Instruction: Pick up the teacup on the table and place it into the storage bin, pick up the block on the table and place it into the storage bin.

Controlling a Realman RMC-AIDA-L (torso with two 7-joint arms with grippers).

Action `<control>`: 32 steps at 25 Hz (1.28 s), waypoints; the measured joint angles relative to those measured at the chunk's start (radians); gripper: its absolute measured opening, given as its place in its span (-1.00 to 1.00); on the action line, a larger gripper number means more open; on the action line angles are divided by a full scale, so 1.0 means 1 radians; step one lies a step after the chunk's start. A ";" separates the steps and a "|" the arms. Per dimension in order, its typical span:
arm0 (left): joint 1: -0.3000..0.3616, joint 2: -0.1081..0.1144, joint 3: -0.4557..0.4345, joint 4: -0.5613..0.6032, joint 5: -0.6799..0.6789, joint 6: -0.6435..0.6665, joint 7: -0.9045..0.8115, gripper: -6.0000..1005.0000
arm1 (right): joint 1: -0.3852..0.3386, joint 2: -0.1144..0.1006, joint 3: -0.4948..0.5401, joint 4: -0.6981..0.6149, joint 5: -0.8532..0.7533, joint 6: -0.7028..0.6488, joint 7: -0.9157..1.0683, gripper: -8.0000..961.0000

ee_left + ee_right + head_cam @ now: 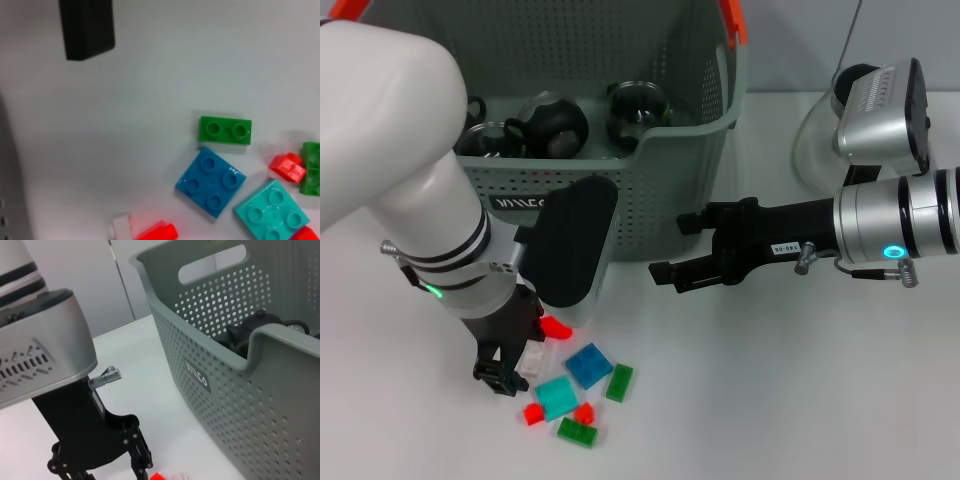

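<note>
Several dark glass teacups (552,125) sat inside the storage bin (670,190) at the back of the table (790,390). Low in front of it, the left gripper (505,372) reached down among scattered blocks (589,365); whether its fingers were open, I couldn't tell. The right gripper (682,248) hovered beside the bin's front corner, fingers spread and empty.

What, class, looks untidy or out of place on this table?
The blocks lie scattered at mixed angles in front of the storage bin, none sorted. The left gripper is down among them. The right gripper is beside the bin. Nothing looks spilled or broken.
</note>
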 joint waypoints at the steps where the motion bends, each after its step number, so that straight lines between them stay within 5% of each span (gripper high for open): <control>1: -0.002 0.000 0.000 -0.005 0.000 -0.002 0.001 0.01 | 0.000 0.000 0.000 0.000 0.000 0.000 0.000 0.97; 25: -0.021 0.000 -0.004 -0.011 -0.001 0.005 -0.020 -0.15 | -0.006 0.000 0.000 0.000 0.001 0.002 0.000 0.97; 32: 0.028 0.000 -0.143 0.091 -0.089 0.100 -0.040 -0.16 | -0.011 -0.002 0.000 0.000 0.003 0.001 0.000 0.97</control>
